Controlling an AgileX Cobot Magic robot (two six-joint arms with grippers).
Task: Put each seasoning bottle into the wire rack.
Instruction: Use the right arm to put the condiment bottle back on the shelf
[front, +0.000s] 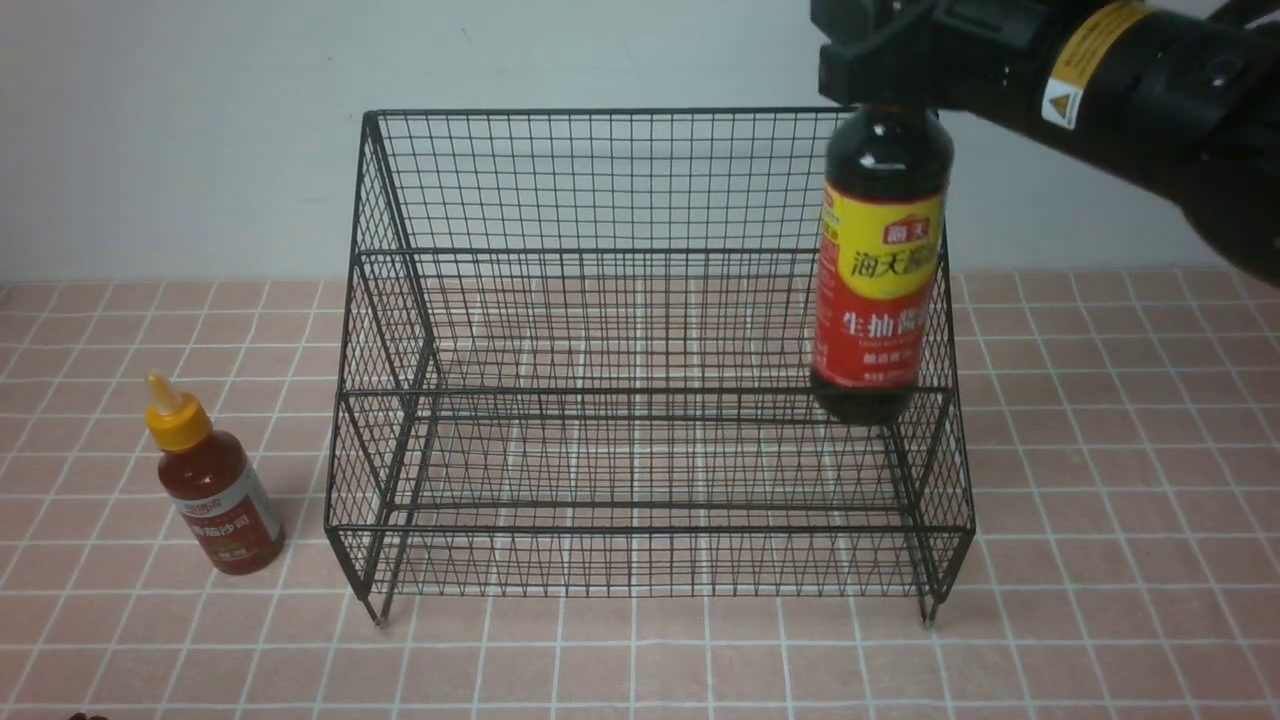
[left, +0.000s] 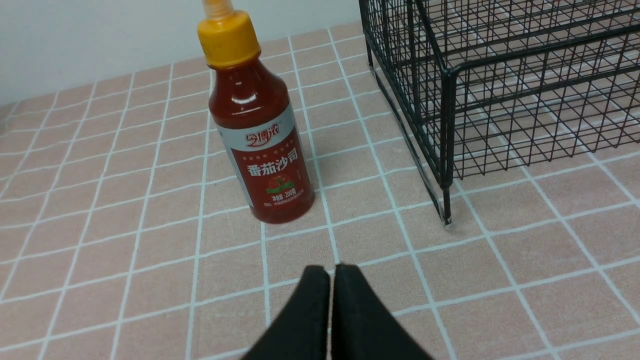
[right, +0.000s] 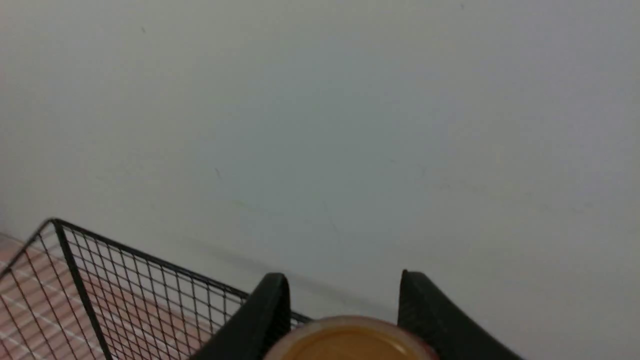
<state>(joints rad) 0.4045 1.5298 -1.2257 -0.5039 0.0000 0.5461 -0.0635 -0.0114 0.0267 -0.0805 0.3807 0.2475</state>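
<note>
The tall dark soy-sauce bottle (front: 880, 270) with a yellow-red label hangs upright from my right gripper (front: 885, 75), over the right end of the black wire rack (front: 640, 400). In the right wrist view my gripper (right: 345, 300) is shut on the bottle's red-brown cap (right: 350, 342), with the rack's top rim (right: 100, 260) beyond. The short red sauce bottle (front: 210, 485) with a yellow nozzle cap stands on the table left of the rack. In the left wrist view it (left: 260, 135) stands ahead of my shut, empty left gripper (left: 331, 272), beside the rack's corner leg (left: 446, 200).
The table is covered in pink tiles (front: 1100, 500) and backed by a plain grey-white wall (front: 200, 130). The rack's tiers hold nothing.
</note>
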